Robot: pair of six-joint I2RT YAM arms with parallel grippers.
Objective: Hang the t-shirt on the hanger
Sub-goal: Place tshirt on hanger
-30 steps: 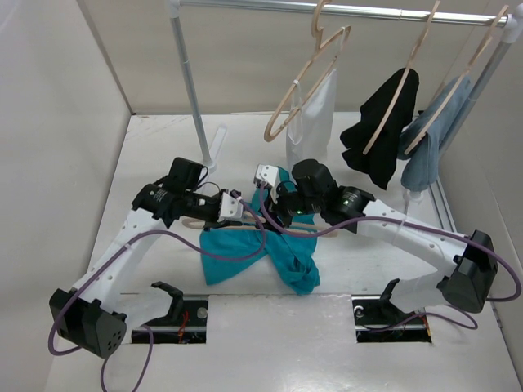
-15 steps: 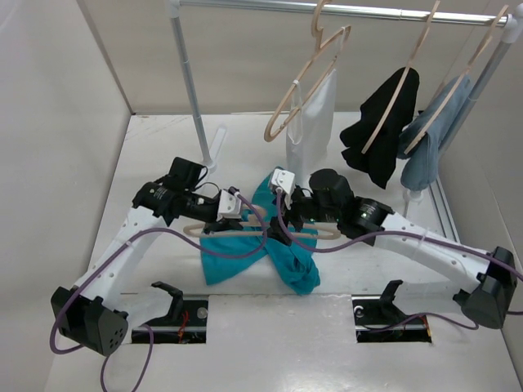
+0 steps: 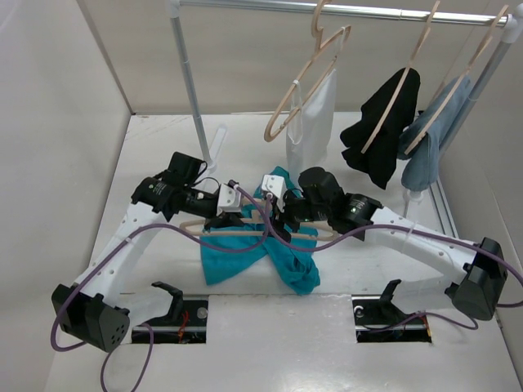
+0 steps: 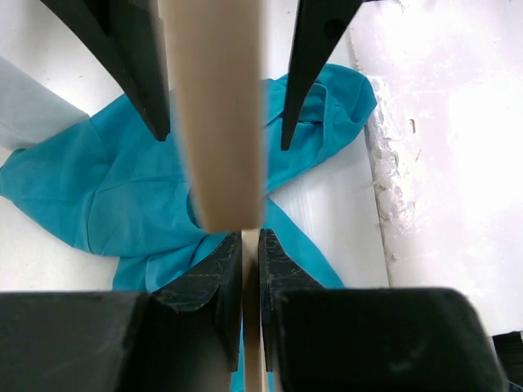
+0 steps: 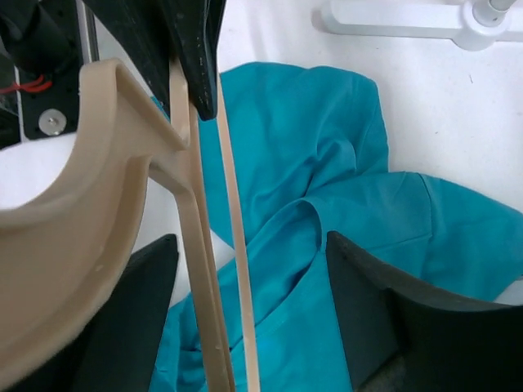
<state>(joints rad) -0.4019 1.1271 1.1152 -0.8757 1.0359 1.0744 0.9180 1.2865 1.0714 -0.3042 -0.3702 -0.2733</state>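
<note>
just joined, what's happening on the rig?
The left gripper is shut on the pale wooden hanger, holding it over the teal t-shirt, which lies crumpled on the table. The right gripper is open above the shirt, its fingers either side of the hanger's bars. The shirt isn't on the hanger yet.

Teal t-shirt point(image 3: 245, 260) crumpled on white table point(image 3: 163, 147), front centre. Pale wooden hanger point(image 3: 245, 232) lies crosswise over its upper part. Left gripper point(image 3: 227, 219) at the hanger from the left. Right gripper point(image 3: 274, 216) just beside it, over the shirt's top edge. Left jaws shut on the hanger, right jaws open. Behind, rail point(image 3: 368, 11) with white cloth point(image 3: 315, 122), black garment point(image 3: 380, 139) and grey-blue cloth point(image 3: 425, 159) hanging side by side.
</note>
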